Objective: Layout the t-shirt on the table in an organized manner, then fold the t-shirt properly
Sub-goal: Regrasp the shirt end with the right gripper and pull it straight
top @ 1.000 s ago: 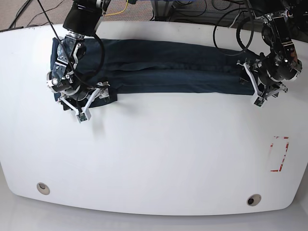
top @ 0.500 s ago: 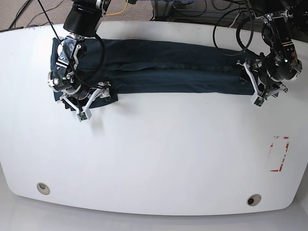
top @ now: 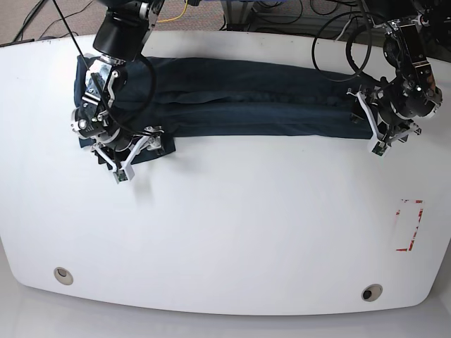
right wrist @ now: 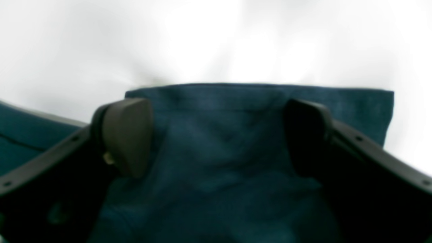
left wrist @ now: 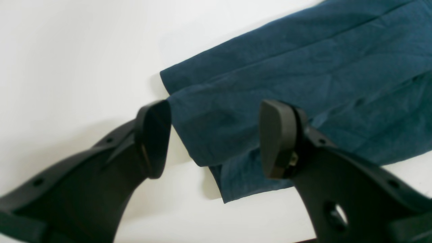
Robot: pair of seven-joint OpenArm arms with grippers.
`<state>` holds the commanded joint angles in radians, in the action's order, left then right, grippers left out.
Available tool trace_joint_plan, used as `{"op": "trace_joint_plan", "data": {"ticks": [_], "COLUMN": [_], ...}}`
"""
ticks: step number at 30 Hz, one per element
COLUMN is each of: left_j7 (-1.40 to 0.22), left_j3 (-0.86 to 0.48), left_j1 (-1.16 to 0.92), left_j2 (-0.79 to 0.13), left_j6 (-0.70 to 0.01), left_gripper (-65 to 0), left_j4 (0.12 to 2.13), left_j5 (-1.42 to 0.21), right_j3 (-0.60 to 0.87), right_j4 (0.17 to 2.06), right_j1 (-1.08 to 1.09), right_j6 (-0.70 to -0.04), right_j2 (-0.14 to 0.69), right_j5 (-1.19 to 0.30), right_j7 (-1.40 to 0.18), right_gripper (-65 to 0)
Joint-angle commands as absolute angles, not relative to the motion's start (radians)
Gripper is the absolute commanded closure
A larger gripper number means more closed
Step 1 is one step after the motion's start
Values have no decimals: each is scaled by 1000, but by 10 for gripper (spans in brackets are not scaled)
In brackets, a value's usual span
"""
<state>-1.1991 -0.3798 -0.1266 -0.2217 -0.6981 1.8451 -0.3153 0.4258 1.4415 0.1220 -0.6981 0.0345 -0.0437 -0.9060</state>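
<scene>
A: Where is the t-shirt (top: 232, 98) placed?

B: It is laid as a long narrow band along the far edge of the bench (top: 232, 232), its long axis running from the far left corner toward the far right corner. It looks already folded lengthwise; layered edges are seen in the left wrist view.

A: Hands?

B: One is set at each end of the band. The right hand (top: 127, 151) is over the end near the far left corner, on the band's near edge. The left hand (top: 384, 130) is over the end near the far right corner. Both are spread open, nothing gripped. In the left wrist view the cloth corner (left wrist: 216, 135) is seen between the left hand's fingers (left wrist: 153, 136); contact cannot be told.

A: Right wrist view?

B: Blurred. The cloth end (right wrist: 256, 141) appears to lie between the fingers (right wrist: 126, 131), probably just under them.

A: Key relation for the next move?

B: Neither hand is nearer; each end is matched to its own hand. A crosswise fold would likely be needed, one end carried along the long axis onto the other.
</scene>
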Motion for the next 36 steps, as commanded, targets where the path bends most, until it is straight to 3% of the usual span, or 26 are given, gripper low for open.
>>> {"op": "trace_joint_plan", "data": {"ticks": [6, 14, 22, 36], "left_j7": [-1199, -1199, -1199, -1199], "left_j3": [-380, -380, -380, -378], "left_j1": [-127, -127, -127, -131], "left_j2": [-222, -222, -222, -222], "left_j6": [-698, -698, -698, -698], "left_gripper": [-385, -385, -385, -385], "left_j4": [1845, 1845, 1845, 1845], "left_j5": [-315, -315, -315, -315], "right_j3": [426, 426, 424, 423], "right_j4": [1442, 1454, 1595, 1994], "right_j1": [122, 116, 67, -44], "right_j6": [-698, -698, -698, -698], "right_j2": [35, 35, 30, -39], "right_j5": [-44, -44, -45, -45], "right_j7": [-906, -906, -931, -1127], "right_gripper": [-193, 0, -3, -3]}}
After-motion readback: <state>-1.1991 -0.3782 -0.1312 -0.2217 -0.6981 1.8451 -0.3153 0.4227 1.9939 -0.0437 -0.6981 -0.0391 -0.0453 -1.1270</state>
